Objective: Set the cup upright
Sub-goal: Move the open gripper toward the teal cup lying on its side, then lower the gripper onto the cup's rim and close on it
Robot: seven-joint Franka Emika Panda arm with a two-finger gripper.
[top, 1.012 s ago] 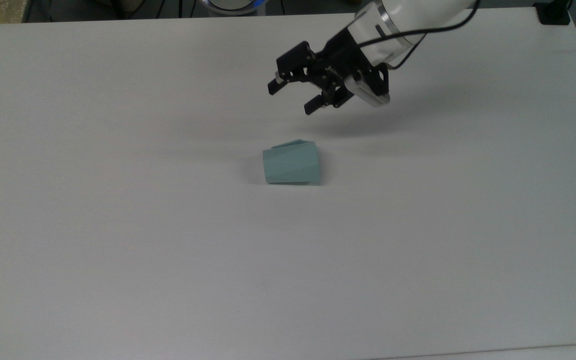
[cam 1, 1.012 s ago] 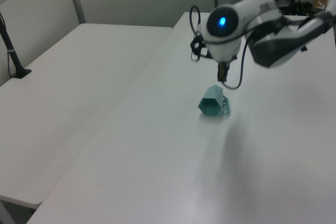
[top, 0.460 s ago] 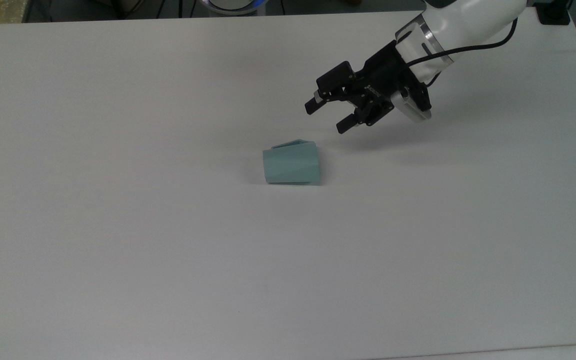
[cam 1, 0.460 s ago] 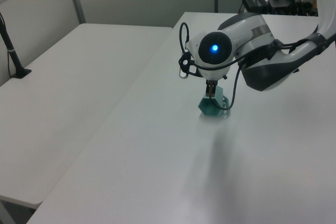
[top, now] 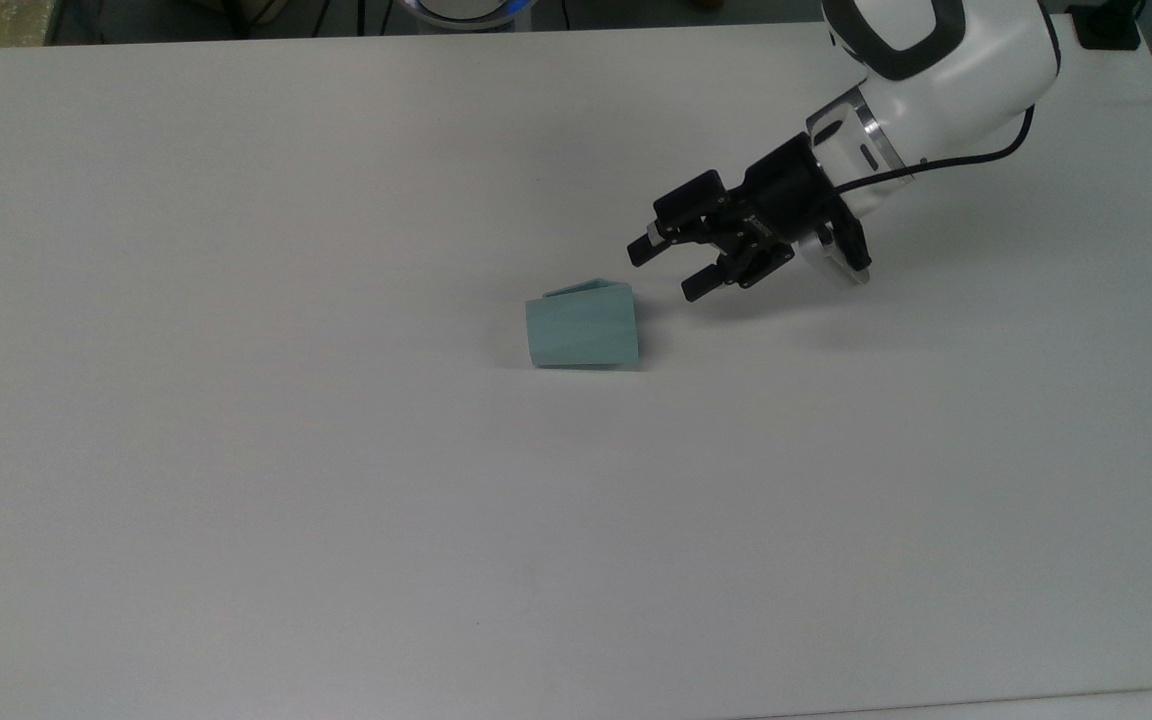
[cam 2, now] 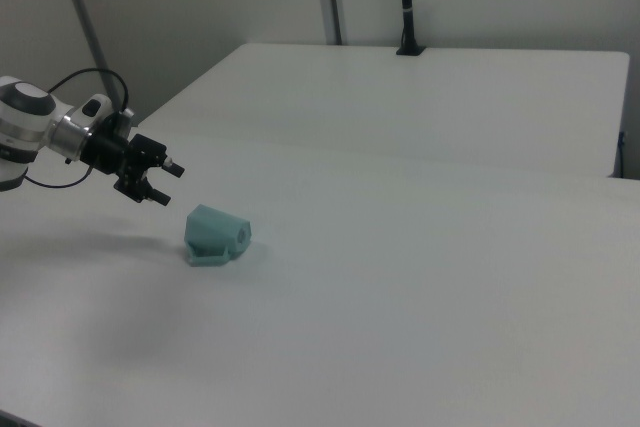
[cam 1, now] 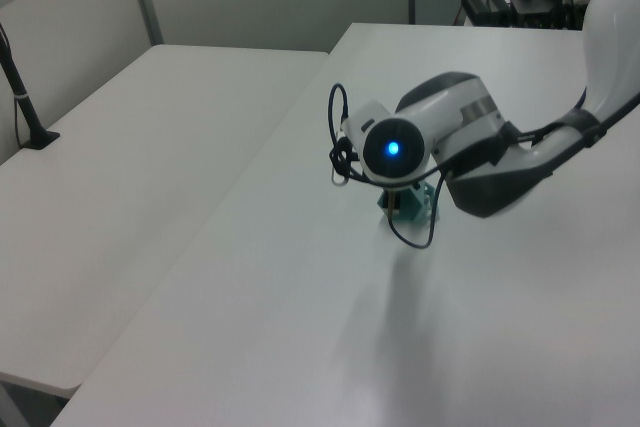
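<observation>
Small pale teal-green faceted plastic cup [top: 582,327], lying on its side mid white tabletop [top: 336,520], long axis along the top view's left–right, wider end toward black two-finger hand [top: 667,270], fingers parted and empty, just off the top view's upper right.

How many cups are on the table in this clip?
1. The cup lies on its side near the middle of the white table, just to the top view's left of the open gripper, untouched.

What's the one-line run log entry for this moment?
cup: on its side on table | gripper: open, empty, beside cup on the top view's right, not touching | upright: not yet
</observation>
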